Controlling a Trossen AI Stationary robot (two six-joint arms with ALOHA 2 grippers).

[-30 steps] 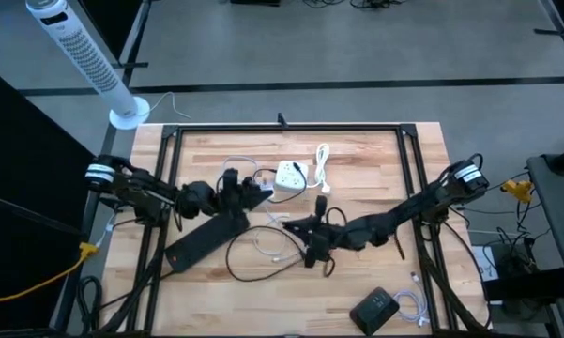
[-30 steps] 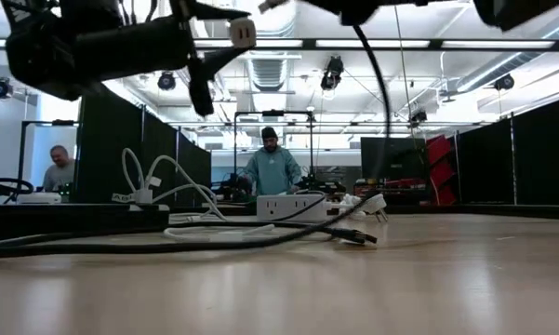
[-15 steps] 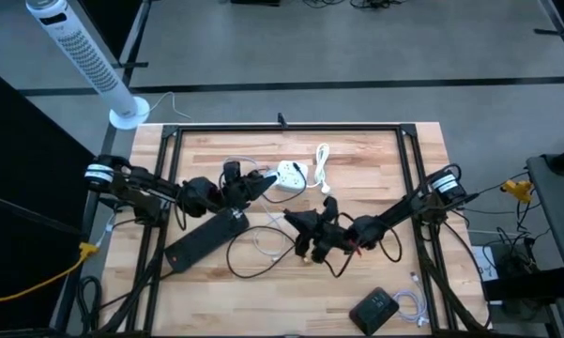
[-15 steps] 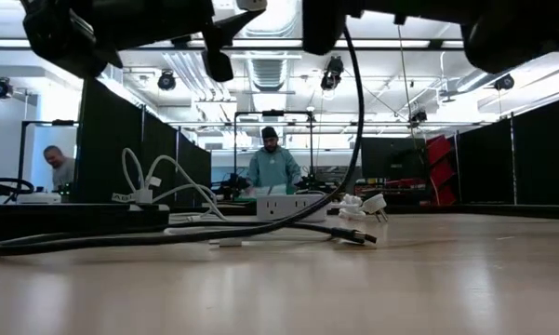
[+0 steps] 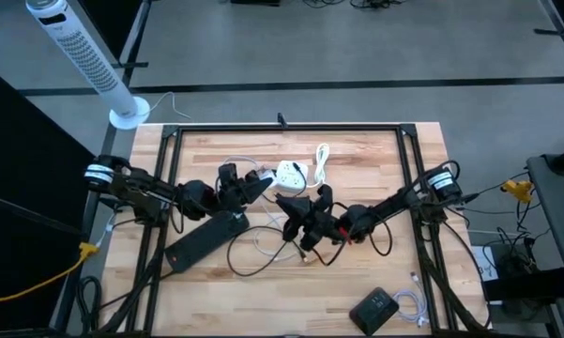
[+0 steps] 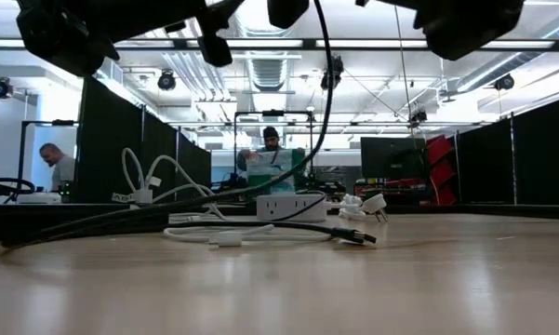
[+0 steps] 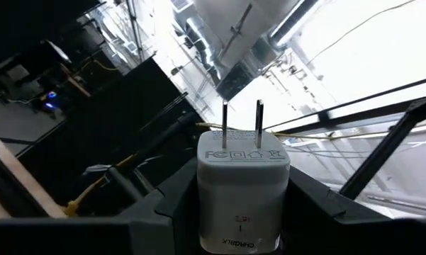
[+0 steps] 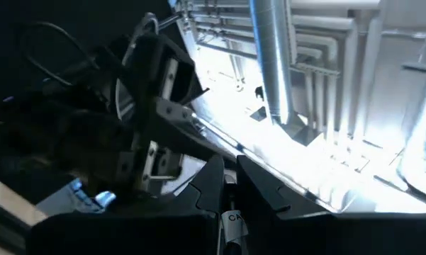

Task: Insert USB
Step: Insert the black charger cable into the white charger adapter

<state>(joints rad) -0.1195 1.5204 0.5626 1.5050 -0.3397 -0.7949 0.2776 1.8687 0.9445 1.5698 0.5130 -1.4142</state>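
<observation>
The left hand (image 7: 242,212) grips a white charger (image 7: 242,185), 2 prongs pointing outward, raised above the worktop (image 5: 375,160) centre. Just beside it, the right hand (image 8: 229,185) is closed on a dark cable (image 8: 231,225).

Left gripper (image 5: 259,178) clamped and right gripper (image 5: 286,204) pinched shut, tips nearly meeting above mid-table
</observation>
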